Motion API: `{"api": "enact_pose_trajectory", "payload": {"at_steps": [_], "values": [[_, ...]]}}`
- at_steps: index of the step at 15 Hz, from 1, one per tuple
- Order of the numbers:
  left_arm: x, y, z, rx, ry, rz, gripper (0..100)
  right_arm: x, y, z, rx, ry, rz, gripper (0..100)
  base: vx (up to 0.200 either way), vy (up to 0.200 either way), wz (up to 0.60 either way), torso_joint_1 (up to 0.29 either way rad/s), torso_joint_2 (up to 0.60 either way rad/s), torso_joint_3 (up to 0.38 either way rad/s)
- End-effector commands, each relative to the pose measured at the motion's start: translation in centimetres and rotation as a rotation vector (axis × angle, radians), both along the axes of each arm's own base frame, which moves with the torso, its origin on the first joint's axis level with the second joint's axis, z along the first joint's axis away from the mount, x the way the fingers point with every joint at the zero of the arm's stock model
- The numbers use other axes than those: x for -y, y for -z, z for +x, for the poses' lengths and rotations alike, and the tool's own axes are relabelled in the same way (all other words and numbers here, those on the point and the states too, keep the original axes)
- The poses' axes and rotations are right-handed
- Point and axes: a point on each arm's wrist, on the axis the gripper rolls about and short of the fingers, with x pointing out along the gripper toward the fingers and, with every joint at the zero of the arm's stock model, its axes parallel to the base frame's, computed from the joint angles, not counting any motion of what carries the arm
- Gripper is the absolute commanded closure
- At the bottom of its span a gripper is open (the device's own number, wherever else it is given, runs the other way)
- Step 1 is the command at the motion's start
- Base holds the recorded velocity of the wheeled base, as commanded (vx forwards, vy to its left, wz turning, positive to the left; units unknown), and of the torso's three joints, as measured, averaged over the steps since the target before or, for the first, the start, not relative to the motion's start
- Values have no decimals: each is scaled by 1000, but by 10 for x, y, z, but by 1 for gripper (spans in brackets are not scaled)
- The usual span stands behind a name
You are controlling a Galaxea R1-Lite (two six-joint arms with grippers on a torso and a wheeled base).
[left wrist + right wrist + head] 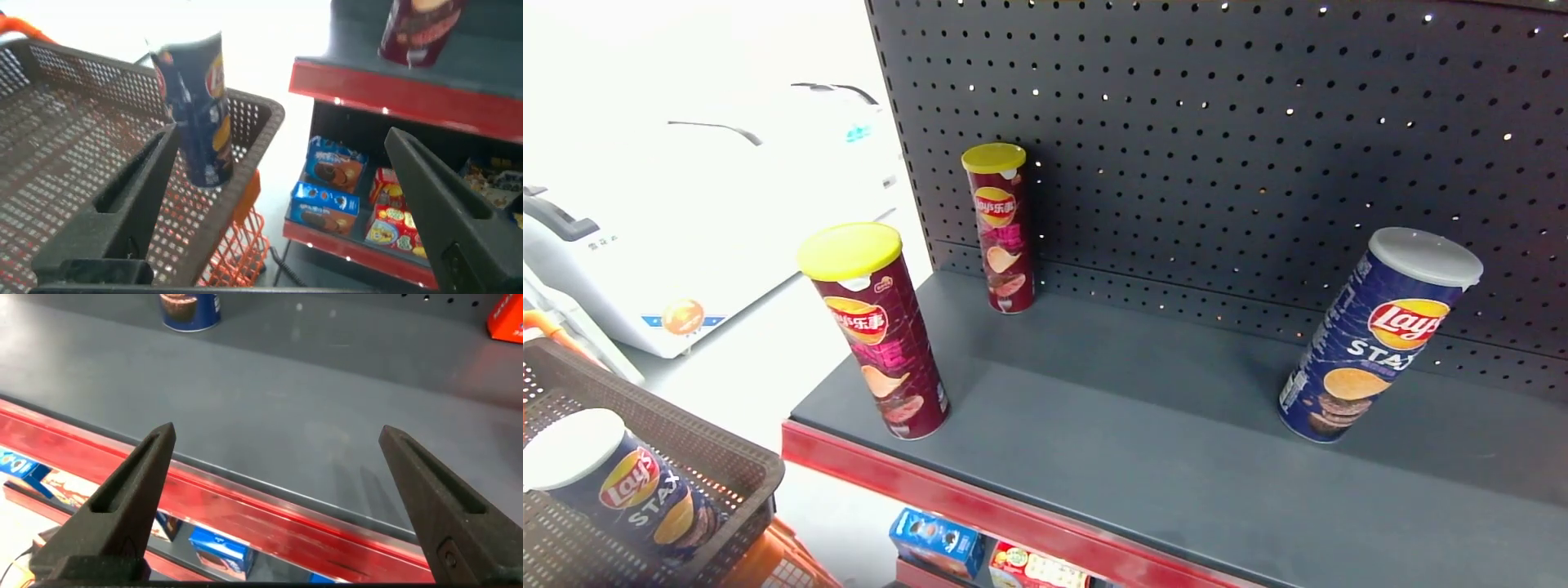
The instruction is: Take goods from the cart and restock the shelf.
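3 chip cans (882, 327) stand on the shelf (1094, 441). 1 blue can (637, 490) is left in the cart (760, 469). The left hand (279, 139) near it is open. The right hand (278, 434) is open too.

the left claw (279, 137) and right claw (278, 433) each have 2 matte black fingers, wedge-shaped and tapering.

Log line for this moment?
shelf: front maroon chip can, rear maroon chip can, blue chip can, upright | basket: second blue chip can | left end effector: open | right end effector: open
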Motion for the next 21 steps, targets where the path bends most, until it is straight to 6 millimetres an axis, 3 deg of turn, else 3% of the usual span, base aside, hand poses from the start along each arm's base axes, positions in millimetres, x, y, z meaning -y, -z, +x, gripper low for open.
{"api": "enact_pose_trajectory", "payload": {"at_steps": [1, 5, 7, 9, 12, 17, 21], "values": [[-1, -78, 15, -58, -55, 8, 0, 0, 0, 0, 0, -1, 0, 0, 0, 0, 0, 0, 0, 0], [-3, -83, 61, -313, -125, 98, 0, 0, 0, 0, 0, -1, 0, 0, 0, 0, 0, 0, 0, 0], [-4, -80, 65, -344, -154, 125, 0, 0, 0, 0, 0, -1, 0, 0, 0, 0, 0, 0, 0, 0], [-7, -59, 67, -442, -291, 166, 0, 0, 0, 0, -1, -1, 0, 0, 0, 0, 0, 0, 0, 0], [-6, -58, 68, -451, -275, 163, 0, 0, 0, 0, -1, -1, 0, 0, 0, 0, 0, 0, 0, 0], [-25, -69, 102, -520, -354, -7, 0, 0, 0, 0, -1, -1, 0, 0, 0, 0, 0, 0, 0, 0], [-33, -68, 110, -509, -371, -32, 0, 0, 0, 0, -1, -1, 0, 0, 0, 0, 0, 0, 0, 0]]}}
